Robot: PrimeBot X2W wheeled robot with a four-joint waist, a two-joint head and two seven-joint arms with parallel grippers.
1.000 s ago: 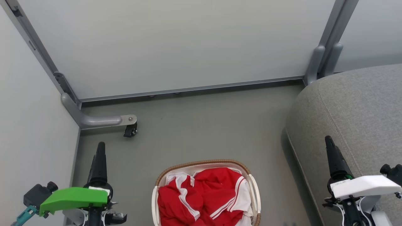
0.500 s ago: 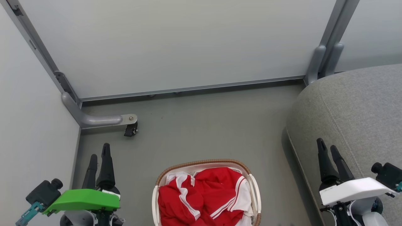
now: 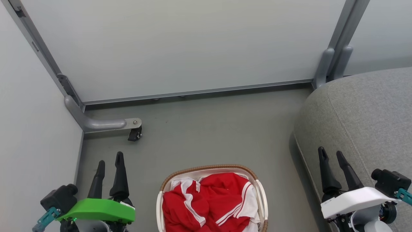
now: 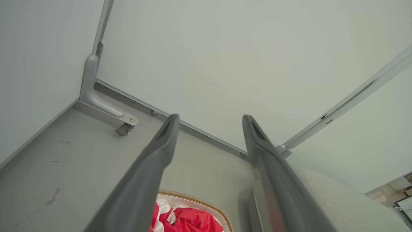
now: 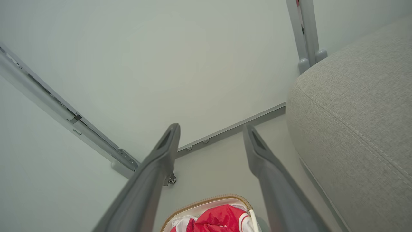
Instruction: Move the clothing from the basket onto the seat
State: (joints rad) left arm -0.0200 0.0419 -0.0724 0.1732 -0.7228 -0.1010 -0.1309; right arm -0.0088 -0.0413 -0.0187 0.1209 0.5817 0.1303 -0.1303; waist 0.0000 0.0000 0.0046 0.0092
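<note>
The white basket (image 3: 210, 169) with a brown woven rim stands on the grey floor at the bottom centre of the head view. Red and white clothing (image 3: 209, 201) lies crumpled inside it. The grey fabric seat (image 3: 370, 116) fills the right side. My left gripper (image 3: 110, 159) is open, low on the left of the basket, with nothing between its fingers. My right gripper (image 3: 330, 155) is open at the seat's front edge, right of the basket, also empty. In the left wrist view the basket (image 4: 196, 201) and clothing (image 4: 186, 222) lie between the fingers, and in the right wrist view the basket (image 5: 209, 201) with the clothing (image 5: 222, 219) too.
Pale partition panels (image 3: 180, 48) close off the far side and the left. A grey metal foot with a small caster (image 3: 134, 133) juts onto the floor at the left corner. Another grey post foot (image 3: 328, 66) stands by the seat's far corner.
Both grippers have turned on their wrists, so two spread fingers now show where one showed edge-on. Each hand has shifted slightly toward the basket. The clothing has not moved.
</note>
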